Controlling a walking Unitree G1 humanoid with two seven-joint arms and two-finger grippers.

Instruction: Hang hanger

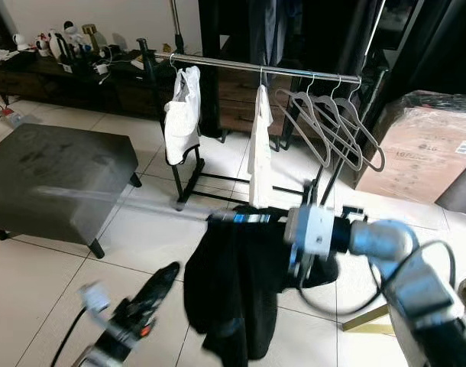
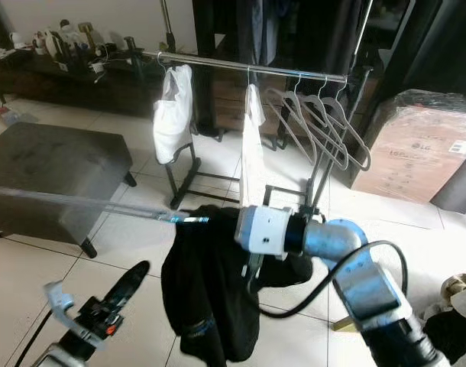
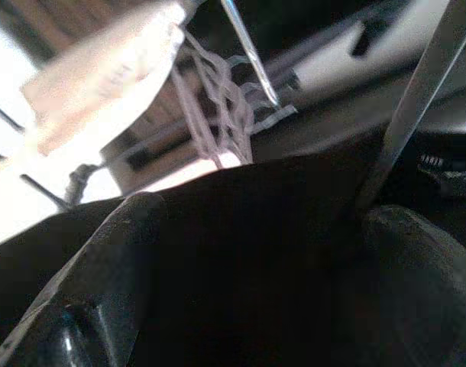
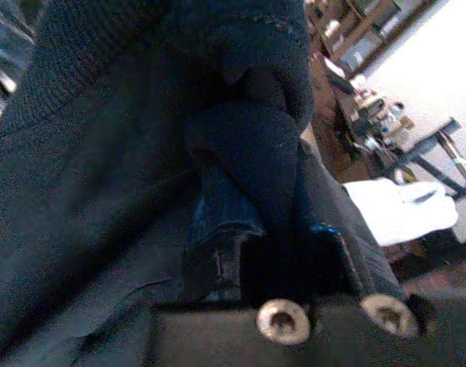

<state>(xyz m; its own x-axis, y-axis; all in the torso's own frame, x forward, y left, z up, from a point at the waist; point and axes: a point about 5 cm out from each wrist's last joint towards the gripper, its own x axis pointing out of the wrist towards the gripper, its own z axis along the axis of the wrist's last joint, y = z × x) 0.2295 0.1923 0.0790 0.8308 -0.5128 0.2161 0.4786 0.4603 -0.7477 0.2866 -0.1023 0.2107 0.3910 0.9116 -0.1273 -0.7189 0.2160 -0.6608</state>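
While my right gripper (image 2: 252,229) has its fingers clamped on the black garment (image 2: 210,290) below the rail (image 1: 263,69), my left gripper is empty. I'd lift it level toward the gap beside the white shirt (image 1: 259,149).

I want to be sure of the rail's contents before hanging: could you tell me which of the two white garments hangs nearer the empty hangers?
The narrow white garment at mid-rail; the grey empty hangers hang just beside it. The wider white garment hangs near the rail's left end.

rail (image 1: 241,66): 1 | white garments (image 1: 181,115): 2 | empty hangers (image 1: 336,122): 3 | black garment (image 1: 233,290): 1 | ottoman (image 1: 57,176): 1 | box (image 1: 424,153): 1
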